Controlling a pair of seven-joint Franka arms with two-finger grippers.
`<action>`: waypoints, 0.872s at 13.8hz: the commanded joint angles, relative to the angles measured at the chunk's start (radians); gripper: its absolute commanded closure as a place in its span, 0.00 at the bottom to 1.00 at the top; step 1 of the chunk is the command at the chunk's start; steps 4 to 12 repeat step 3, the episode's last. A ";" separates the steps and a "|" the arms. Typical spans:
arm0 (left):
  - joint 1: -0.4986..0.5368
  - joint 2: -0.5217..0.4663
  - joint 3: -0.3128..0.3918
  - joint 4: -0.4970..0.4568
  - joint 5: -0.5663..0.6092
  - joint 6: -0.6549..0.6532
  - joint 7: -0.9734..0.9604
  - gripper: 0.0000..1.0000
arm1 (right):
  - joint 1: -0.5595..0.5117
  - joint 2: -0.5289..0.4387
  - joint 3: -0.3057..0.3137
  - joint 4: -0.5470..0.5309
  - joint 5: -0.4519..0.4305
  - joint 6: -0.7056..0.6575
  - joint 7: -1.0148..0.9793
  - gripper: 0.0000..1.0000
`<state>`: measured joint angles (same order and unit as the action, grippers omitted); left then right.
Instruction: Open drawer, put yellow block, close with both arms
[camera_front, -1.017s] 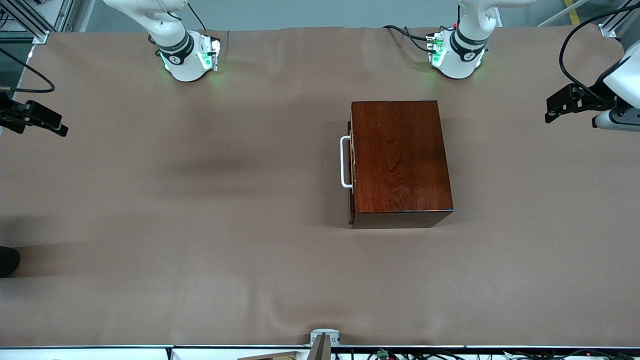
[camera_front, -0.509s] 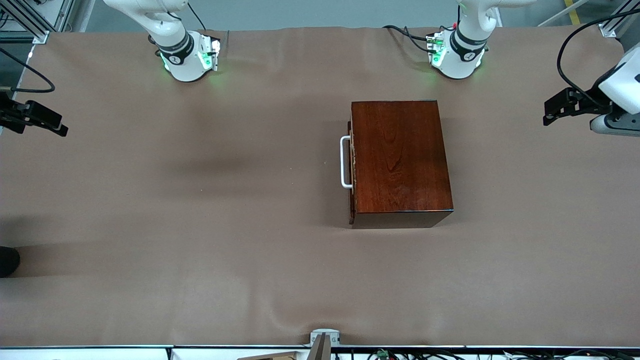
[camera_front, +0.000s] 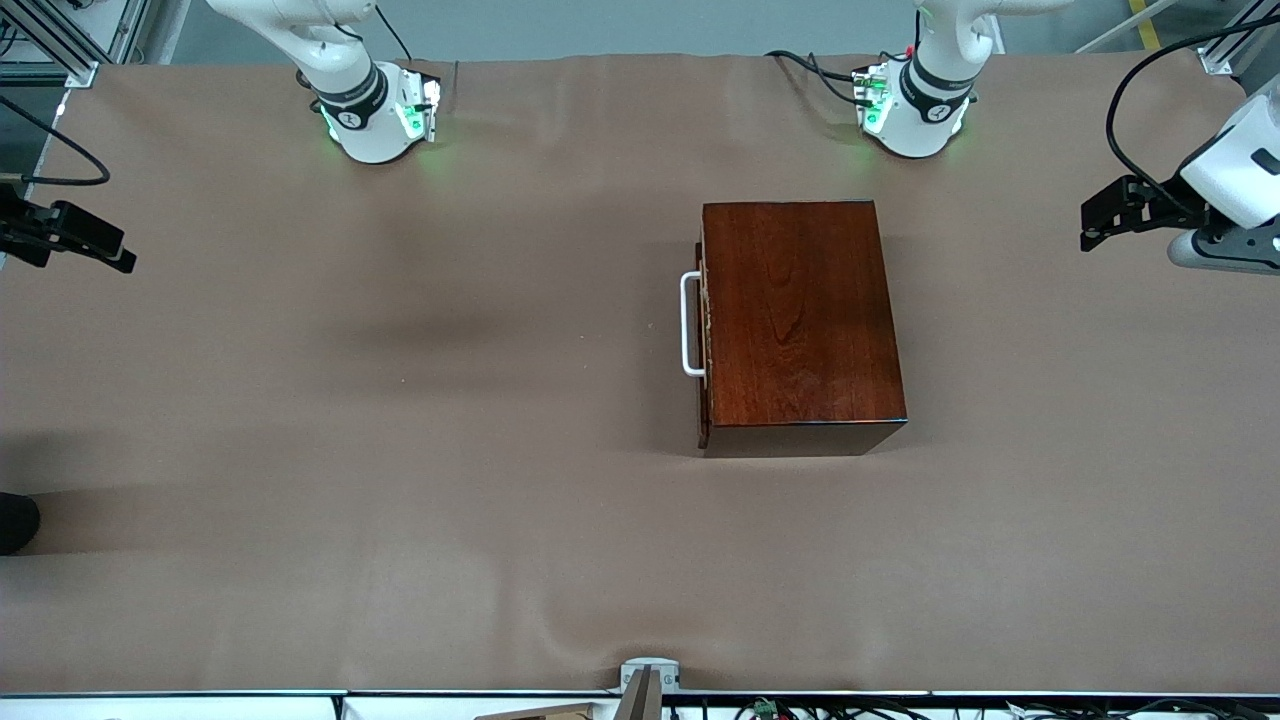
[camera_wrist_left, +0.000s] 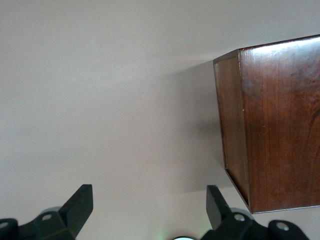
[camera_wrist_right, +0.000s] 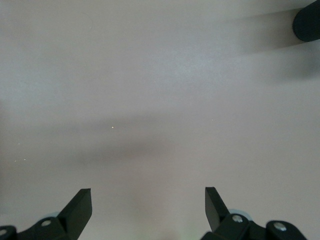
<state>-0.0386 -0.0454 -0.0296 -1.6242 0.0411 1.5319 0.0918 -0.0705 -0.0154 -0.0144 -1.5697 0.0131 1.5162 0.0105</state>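
The dark reddish-brown wooden box (camera_front: 800, 315) stands in the middle of the table, toward the left arm's end. Its drawer (camera_front: 704, 330) is pushed in, and the white bar handle (camera_front: 690, 323) faces the right arm's end. The yellow block is out of view. My left gripper (camera_front: 1090, 225) hangs open over the table's edge at the left arm's end, apart from the box. In the left wrist view the left gripper (camera_wrist_left: 149, 200) holds nothing and a box corner (camera_wrist_left: 280, 125) shows. My right gripper (camera_front: 115, 252) waits open at the right arm's end. In the right wrist view the right gripper (camera_wrist_right: 148, 202) has only bare table between its fingers.
A brown cloth (camera_front: 400, 450) covers the table. A round black object (camera_front: 15, 520) pokes in at the table's edge at the right arm's end, nearer the front camera, and shows as the same black object (camera_wrist_right: 307, 22) in the right wrist view. The two arm bases (camera_front: 375, 115) stand along the table's back edge.
My left gripper has drifted slightly toward the box and its wrist has turned a little. The right arm and the box have not moved.
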 joint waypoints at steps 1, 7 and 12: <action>0.009 0.001 -0.010 0.012 0.020 -0.010 -0.001 0.00 | -0.012 0.000 0.013 0.007 -0.016 -0.005 0.000 0.00; 0.009 0.001 -0.012 0.012 0.020 -0.010 -0.001 0.00 | -0.012 0.000 0.011 0.007 -0.016 -0.005 0.000 0.00; 0.009 0.001 -0.012 0.012 0.020 -0.010 -0.001 0.00 | -0.012 0.000 0.011 0.007 -0.016 -0.005 0.000 0.00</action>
